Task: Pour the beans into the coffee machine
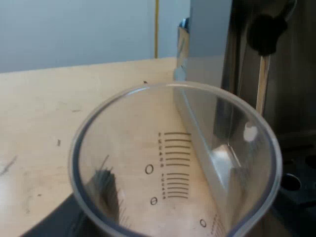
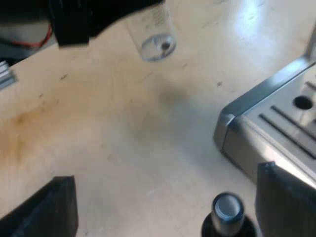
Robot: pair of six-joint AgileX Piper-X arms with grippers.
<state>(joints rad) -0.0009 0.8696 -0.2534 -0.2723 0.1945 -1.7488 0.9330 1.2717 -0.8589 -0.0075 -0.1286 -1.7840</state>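
Measuring glass [image 1: 175, 163]: clear plastic, round rim with pour lip, black graduation lines and numerals on wall; table [image 1: 44, 118] and espresso machine [image 1: 210, 44] visible through it. Glass tilted, mouth toward left wrist camera, lifted off table beside machine's edge. Left hand [image 2: 106, 19] pinching glass. Right hand [image 2: 168, 207] fingers spread wide, over table near machine's drip tray [image 2: 276, 133]. Small dark round object with pale top [image 2: 228, 213] between tray and right hand; identity unclear.

measuring glass [image 1: 173, 163]: clear, with black graduation lines and numerals; table [image 1: 44, 108]: pale wood, faint dark scuffs; espresso machine [image 2: 266, 133]: brushed silver, dark tray slots; right gripper [image 2: 165, 200]: black fingers.
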